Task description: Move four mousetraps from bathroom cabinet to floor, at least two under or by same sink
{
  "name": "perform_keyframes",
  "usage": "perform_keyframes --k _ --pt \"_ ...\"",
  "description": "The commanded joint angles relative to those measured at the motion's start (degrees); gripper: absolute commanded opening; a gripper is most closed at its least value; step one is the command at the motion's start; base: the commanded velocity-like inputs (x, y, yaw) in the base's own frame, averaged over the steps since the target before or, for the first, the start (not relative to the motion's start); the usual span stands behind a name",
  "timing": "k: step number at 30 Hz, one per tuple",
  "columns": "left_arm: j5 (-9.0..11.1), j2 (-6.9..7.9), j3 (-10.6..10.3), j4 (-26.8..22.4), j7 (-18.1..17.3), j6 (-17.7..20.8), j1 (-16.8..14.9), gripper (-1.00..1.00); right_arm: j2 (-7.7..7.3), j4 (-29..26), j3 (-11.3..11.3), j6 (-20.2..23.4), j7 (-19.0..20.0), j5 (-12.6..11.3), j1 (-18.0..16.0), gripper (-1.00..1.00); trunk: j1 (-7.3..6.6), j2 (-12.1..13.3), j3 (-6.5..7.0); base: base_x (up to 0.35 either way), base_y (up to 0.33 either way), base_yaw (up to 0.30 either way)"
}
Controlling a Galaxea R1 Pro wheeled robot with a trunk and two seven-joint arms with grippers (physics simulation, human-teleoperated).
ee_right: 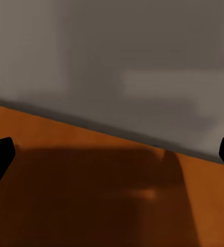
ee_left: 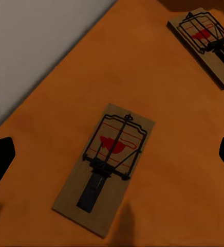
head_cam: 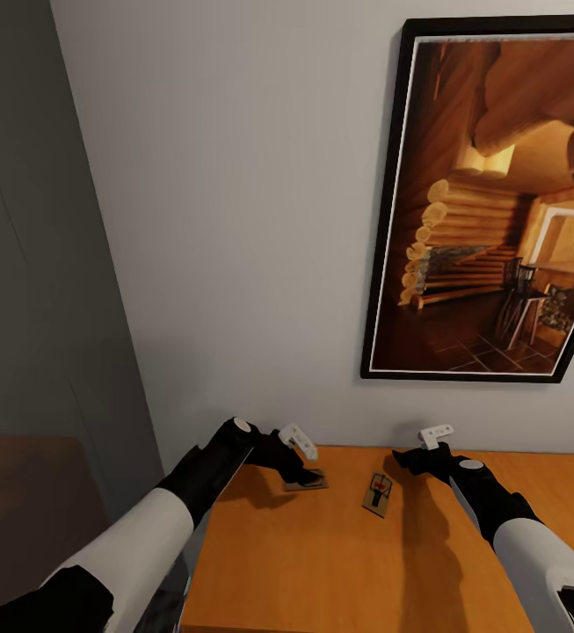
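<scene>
Orange cabinet top (head_cam: pixel 339 563); two flat brown red-marked mousetraps (ee_left: pixel 107 167)

Wood and wire — matt finishes

Cabinet (head_cam: pixel 322 563) top: smooth orange wood; mousetrap (ee_left: pixel 106 165) beneath the left gripper (ee_left: pixel 112 154) — pale wood slab, dark wire.

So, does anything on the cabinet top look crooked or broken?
Nothing is broken. The two mousetraps lie flat on the cabinet at different angles: one under the left gripper, the other askew between the arms.
</scene>
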Motion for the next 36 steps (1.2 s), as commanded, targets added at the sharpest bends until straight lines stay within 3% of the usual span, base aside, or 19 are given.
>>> perform_keyframes --k 1,30,36 --pt "-0.43 0.04 0.08 -0.09 -0.30 0.22 -0.04 1.00 0.06 -0.13 -0.48 0.29 0.53 0.47 -0.03 1.00 0.02 -0.08 -0.10 0.000 0.000 0.000" --pt "-0.51 -0.08 0.18 0.00 -0.29 0.09 0.13 1.00 0.11 -0.20 -0.40 0.77 1.00 0.71 -0.03 1.00 0.02 -0.08 -0.10 0.000 0.000 0.000" --pt "-0.45 -0.19 0.17 0.00 -0.30 0.09 0.12 1.00 0.11 -0.21 -0.40 0.87 1.00 0.70 -0.03 1.00 1.33 -2.49 -1.18 0.000 0.000 0.000"
